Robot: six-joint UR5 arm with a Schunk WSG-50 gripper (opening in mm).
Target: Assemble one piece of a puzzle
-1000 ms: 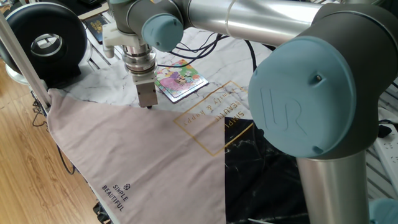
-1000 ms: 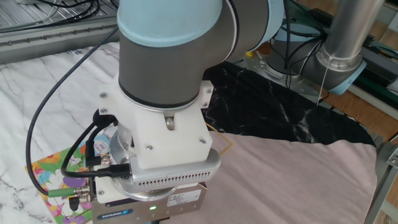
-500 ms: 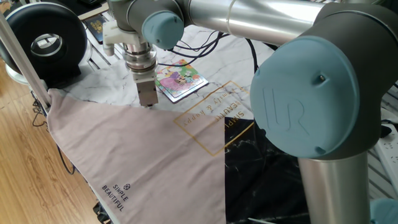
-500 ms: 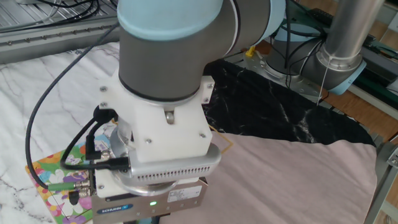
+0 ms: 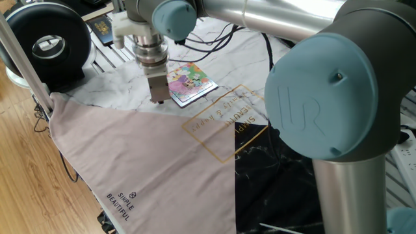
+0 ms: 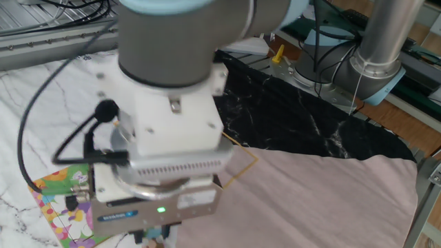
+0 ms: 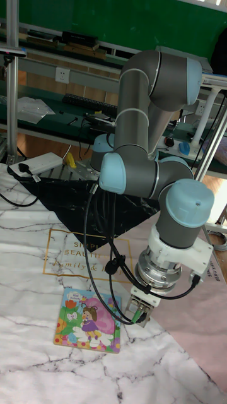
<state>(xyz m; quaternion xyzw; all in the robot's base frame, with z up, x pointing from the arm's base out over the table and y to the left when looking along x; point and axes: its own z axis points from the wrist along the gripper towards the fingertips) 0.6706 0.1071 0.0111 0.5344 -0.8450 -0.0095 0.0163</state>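
The puzzle (image 5: pixel 189 81) is a small bright cartoon board lying flat on the marble tabletop; it also shows as the puzzle (image 6: pixel 63 210) and the puzzle (image 7: pixel 88 319). My gripper (image 5: pixel 158 101) hangs just left of the board's near-left corner, fingers pointing down and close together. In the other fixed view the gripper (image 6: pixel 153 238) sits at the bottom edge, and its body hides most of the board. A small pale bit between the fingertips there looks like the piece. From the tall fixed view the gripper (image 7: pixel 140 317) stands beside the board's right edge.
A pinkish cloth (image 5: pixel 143 162) with gold lettering covers the near table. A black cloth (image 5: pixel 279 175) lies to its right. A black round device (image 5: pixel 45 39) stands at the back left. Cables (image 5: pixel 214 42) run behind the puzzle.
The gripper has risen from the pink cloth's edge and shifted toward the puzzle board. The puzzle has not moved.
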